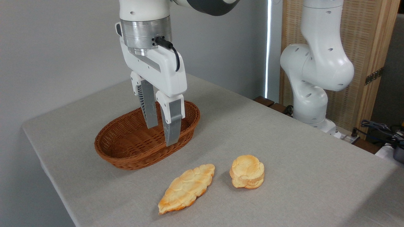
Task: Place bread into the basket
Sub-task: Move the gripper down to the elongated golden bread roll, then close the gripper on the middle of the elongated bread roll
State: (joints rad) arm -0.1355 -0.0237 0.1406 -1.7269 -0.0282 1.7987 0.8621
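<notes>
scene: grey cloth-covered counter [284, 151], grey wall behind, one fixed cam view.
landmark: basket [126, 148], all places given rel. to it.
basket: oval, reddish-brown wicker, shallow, sits on counter, left-centre of frame; nothing visible inside, tho part of the interior is hidden by the fingers.
end effector [162, 134]: hangs over the basket's right half, pointing down; released, jaws fully open w/ a wide gap, nothing btwn them. Tips overlap the basket interior/near rim in the pic; can't tell if they touch the weave.
fingers [172, 126]: two grey ribbed pads on white mounts, near one lower in the frame than the far one.
arm: white Panda wrist w/ metal ring and black cable, comes down from top of frame above the basket.
bread [187, 187]: long, flat, leaf-shaped, golden-brown, bumpy top, pointed ends; lies flat on counter in front of the basket and to its right, toward cam; apart from the basket, not touching it. Long axis runs diagonal, far end pointing up-right. Not in the basket, not gripped.
bun [247, 171]: smaller, round, stacked, pale gold; on counter right of the bread, near but w/ a gap; further right of the basket than the bread.
arm base [315, 72]: white robot joints at the counter's far right edge, well right of the basket.
bg: wood-framed woven screen [366, 47] behind the base; dark cables [378, 129] at far right.
</notes>
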